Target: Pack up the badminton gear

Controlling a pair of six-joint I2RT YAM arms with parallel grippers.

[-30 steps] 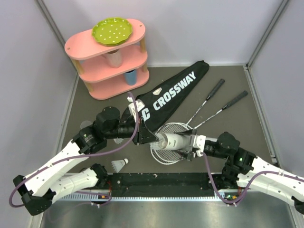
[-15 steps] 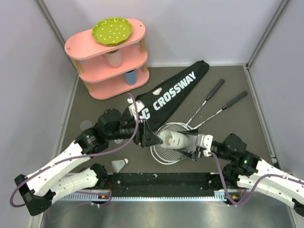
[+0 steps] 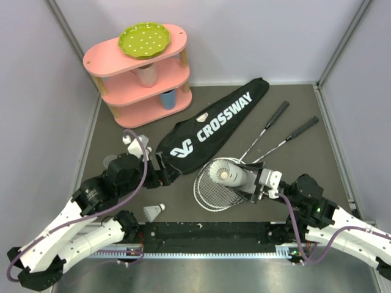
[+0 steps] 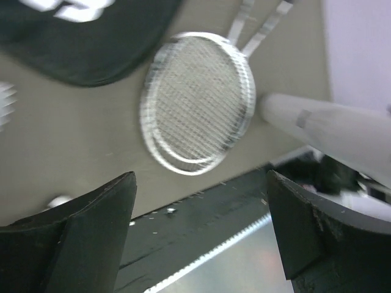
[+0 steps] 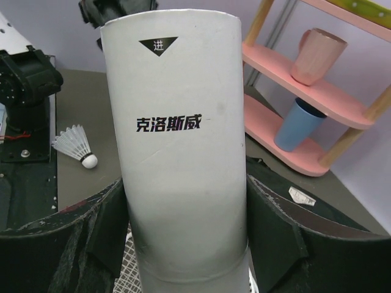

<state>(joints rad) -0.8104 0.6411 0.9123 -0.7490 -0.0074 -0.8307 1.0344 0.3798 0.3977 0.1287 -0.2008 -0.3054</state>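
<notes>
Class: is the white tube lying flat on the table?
No: the right gripper holds the tube tilted up over the rackets.

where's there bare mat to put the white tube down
Bare mat lies right of the racket handles, and at the back between the pink shelf and the bag tip. Crowded: the racket heads under the white tube, and near left around the left gripper and shuttlecock.

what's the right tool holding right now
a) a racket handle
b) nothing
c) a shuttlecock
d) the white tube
d: the right wrist view shows the white tube clamped between the fingers of the right tool, while the shuttlecock lies loose near the left arm and the rackets lie flat, ungripped.
</notes>
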